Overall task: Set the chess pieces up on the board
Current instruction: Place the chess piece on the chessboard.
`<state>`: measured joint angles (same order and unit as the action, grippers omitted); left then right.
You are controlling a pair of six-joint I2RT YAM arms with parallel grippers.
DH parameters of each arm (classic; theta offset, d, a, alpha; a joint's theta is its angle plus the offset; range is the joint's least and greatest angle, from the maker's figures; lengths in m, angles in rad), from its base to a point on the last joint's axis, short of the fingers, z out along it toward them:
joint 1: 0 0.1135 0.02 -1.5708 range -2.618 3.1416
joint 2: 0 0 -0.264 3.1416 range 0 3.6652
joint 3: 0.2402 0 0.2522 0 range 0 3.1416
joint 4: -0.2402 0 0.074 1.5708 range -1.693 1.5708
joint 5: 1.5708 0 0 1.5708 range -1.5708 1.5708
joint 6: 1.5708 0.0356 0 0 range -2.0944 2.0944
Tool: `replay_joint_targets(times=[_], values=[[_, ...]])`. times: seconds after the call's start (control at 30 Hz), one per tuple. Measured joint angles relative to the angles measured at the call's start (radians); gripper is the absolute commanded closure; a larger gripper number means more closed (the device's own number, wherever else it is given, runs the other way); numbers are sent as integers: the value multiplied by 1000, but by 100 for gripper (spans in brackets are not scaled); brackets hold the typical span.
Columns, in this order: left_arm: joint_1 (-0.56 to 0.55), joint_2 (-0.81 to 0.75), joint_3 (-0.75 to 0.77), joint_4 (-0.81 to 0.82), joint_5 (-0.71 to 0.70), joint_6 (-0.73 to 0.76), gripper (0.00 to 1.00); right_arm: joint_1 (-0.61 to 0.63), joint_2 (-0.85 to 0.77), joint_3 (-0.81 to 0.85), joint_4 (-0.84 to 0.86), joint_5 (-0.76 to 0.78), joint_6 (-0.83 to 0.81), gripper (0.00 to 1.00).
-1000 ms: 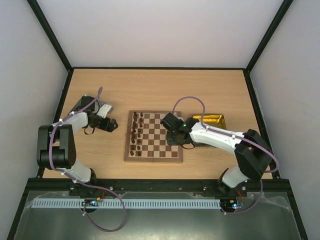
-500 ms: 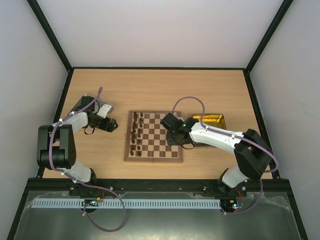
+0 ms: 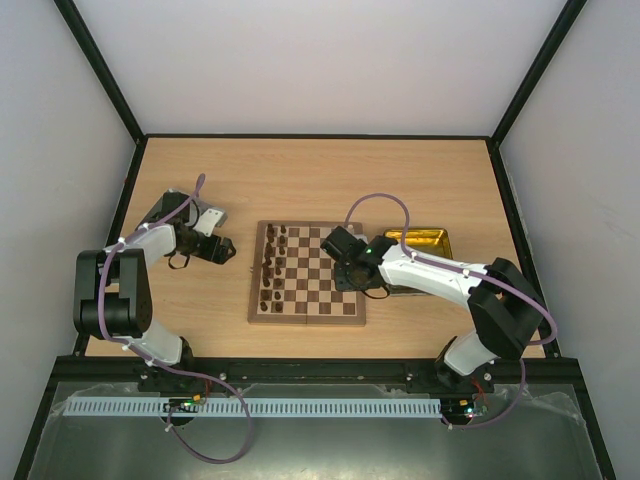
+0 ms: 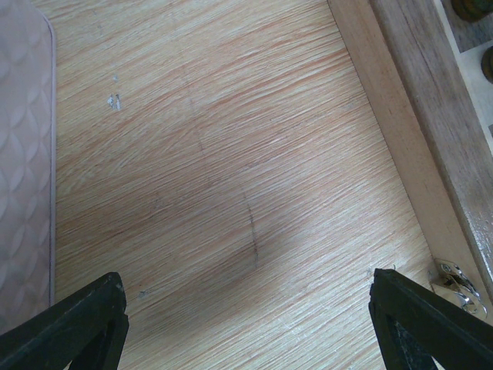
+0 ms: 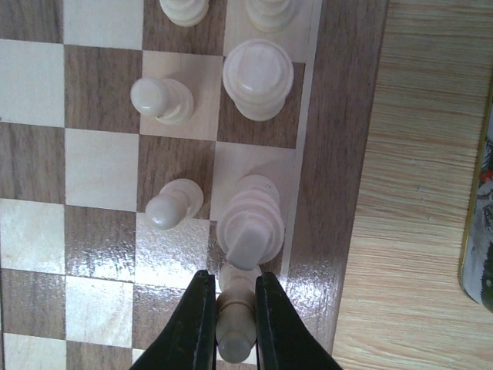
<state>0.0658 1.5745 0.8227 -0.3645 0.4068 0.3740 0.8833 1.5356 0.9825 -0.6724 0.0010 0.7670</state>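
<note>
Overhead and both close, downward wrist views share the board [image 3: 322, 300].

No writing, numbers or brand marks can be read anywhere. The print on the tin tray [image 5: 479, 193], right of the board [image 5: 339, 154], is too blurred.

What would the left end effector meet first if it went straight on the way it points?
Probably the bare table: the open left end effector points down at it, with the board off to its right. Depth is unclear; a shallower path might reach the board.
</note>
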Motion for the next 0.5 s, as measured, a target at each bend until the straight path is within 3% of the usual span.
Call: replay_joint_targets(times=[0.3, 0.5], values=[[0, 0, 0, 0, 0, 0, 14, 0, 0, -17, 5, 4, 0, 92], [0, 0, 0, 0, 0, 0, 14, 0, 0, -21, 14, 3, 0, 82]])
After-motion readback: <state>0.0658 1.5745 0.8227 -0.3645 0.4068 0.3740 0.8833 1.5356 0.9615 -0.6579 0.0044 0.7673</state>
